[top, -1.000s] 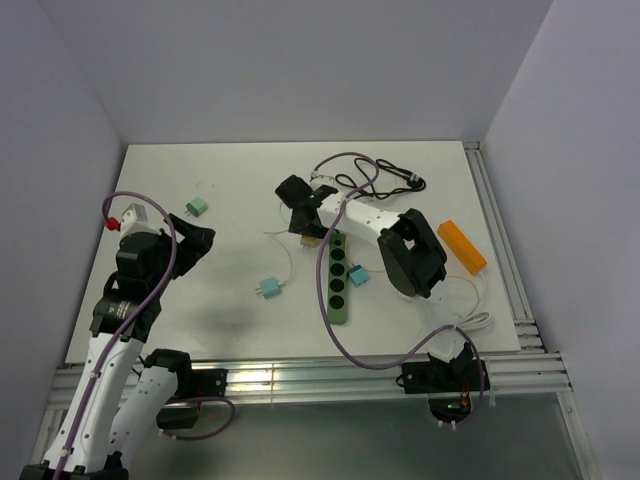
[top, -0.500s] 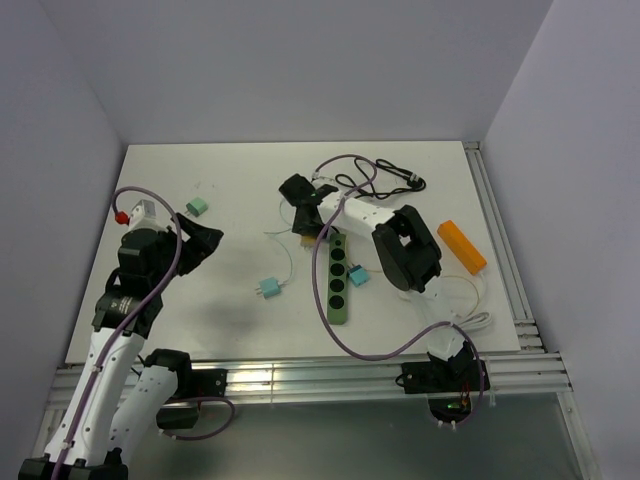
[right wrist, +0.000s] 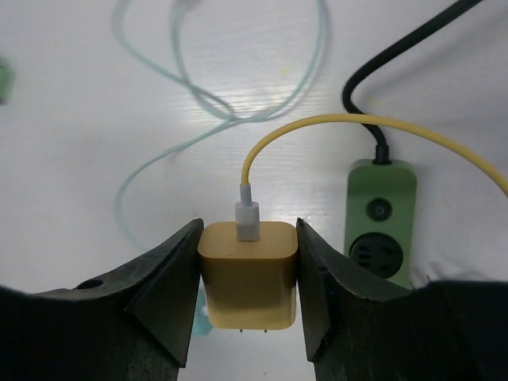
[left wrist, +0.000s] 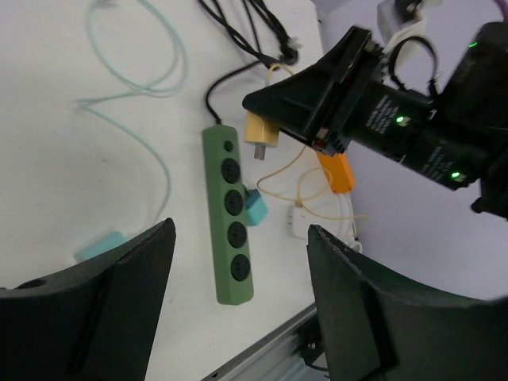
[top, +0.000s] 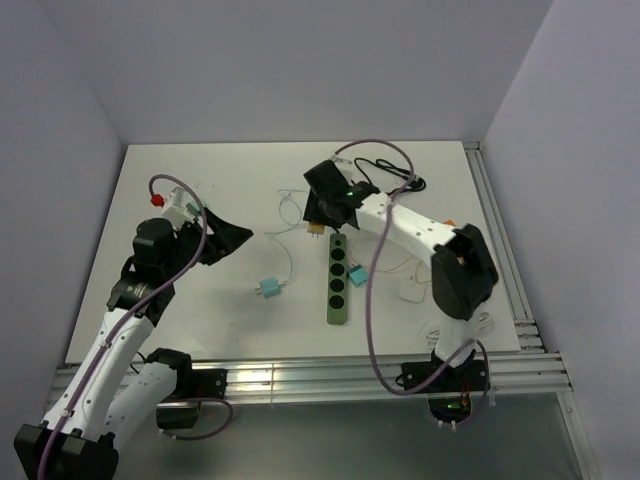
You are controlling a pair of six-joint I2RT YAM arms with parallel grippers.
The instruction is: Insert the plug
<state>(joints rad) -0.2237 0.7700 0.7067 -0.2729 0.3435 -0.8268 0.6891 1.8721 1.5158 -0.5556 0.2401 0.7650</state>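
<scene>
Yellow charger plug: your right hand clamps its sides, leaving the prongs free.
Green power strip: flat on the worktop, sockets up.
Left hand: spread apart, empty.

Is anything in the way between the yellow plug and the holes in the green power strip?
Nothing visible is. The right gripper holds the yellow plug in the air near the cord end of the green power strip, and its sockets look uncovered. A teal plug lies against the strip's side.
</scene>
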